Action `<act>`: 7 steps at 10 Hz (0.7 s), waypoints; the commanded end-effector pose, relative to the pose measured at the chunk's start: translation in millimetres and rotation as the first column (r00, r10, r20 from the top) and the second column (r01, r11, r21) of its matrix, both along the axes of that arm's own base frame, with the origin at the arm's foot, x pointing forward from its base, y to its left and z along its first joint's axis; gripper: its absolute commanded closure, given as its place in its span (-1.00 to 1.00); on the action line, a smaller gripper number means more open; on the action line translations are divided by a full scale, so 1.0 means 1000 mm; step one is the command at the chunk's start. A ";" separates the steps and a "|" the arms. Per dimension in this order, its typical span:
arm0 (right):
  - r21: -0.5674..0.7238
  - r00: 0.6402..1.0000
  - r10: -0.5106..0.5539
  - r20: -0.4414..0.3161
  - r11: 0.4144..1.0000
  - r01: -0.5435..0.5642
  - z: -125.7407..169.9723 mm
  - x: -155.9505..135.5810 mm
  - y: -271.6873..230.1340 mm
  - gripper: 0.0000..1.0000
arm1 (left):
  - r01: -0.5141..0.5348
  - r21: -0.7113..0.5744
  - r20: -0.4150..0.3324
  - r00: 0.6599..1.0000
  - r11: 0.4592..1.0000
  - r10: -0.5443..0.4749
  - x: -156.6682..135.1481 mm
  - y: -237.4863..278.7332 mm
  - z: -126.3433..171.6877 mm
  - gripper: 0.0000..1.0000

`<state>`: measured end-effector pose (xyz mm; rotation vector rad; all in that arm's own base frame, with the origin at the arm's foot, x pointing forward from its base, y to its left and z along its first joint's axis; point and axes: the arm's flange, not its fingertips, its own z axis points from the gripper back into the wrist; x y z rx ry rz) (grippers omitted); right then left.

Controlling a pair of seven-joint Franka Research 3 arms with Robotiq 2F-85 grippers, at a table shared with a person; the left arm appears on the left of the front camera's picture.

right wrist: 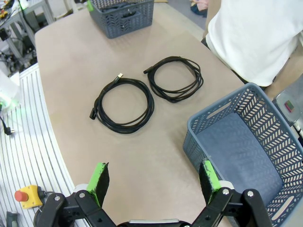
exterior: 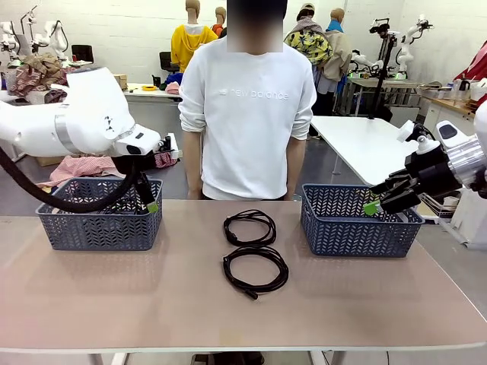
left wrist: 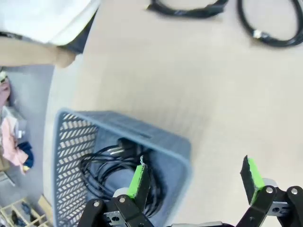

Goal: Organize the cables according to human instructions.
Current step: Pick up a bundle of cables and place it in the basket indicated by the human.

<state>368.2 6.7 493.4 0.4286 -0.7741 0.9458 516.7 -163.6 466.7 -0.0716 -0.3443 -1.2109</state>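
Observation:
Two coiled black cables lie mid-table: the far one (exterior: 228, 230) (right wrist: 199, 80) and the near one (exterior: 247, 291) (right wrist: 124, 127). A third coiled cable (left wrist: 102, 175) rests inside the left grey basket (exterior: 100, 228) (left wrist: 182, 146). My left gripper (exterior: 148, 199) (left wrist: 195, 178) hangs open over that basket's right end, holding nothing. My right gripper (exterior: 377, 201) (right wrist: 155, 177) is open and empty above the front rim of the right grey basket (exterior: 358, 232) (right wrist: 222, 118), which has nothing in it. In the left wrist view the two table cables (left wrist: 189, 10) show at the top edge.
A person in a white sweatshirt (exterior: 247, 106) stands at the table's far edge between the baskets, arms down. The tan tabletop (exterior: 152, 296) is bare in front of the baskets. A second white table (exterior: 365, 144) stands behind on the right.

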 end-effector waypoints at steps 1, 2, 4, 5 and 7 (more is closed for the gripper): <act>0.022 1.000 0.021 0.023 1.000 -0.021 -0.001 0.003 0.000 -1.00 | 0.033 -0.083 0.003 0.999 0.996 -0.033 -0.029 0.003 -0.004 -1.00; 0.022 1.000 0.021 0.023 1.000 -0.021 -0.001 0.003 0.000 -1.00 | 0.050 -0.116 0.003 0.999 0.992 -0.050 -0.041 -0.004 -0.005 -1.00; 0.022 1.000 0.021 0.023 1.000 -0.021 -0.001 0.003 0.000 -1.00 | 0.073 -0.151 -0.021 0.997 0.986 -0.077 -0.063 -0.014 -0.009 -1.00; 0.022 1.000 0.021 0.023 1.000 -0.021 -0.001 0.003 0.000 -1.00 | 0.081 -0.164 -0.034 0.996 0.983 -0.088 -0.072 -0.019 -0.012 -1.00; 0.022 1.000 0.021 0.023 1.000 -0.021 -0.001 0.003 0.000 -1.00 | 0.091 -0.171 -0.033 0.995 0.981 -0.098 -0.087 -0.024 -0.015 -1.00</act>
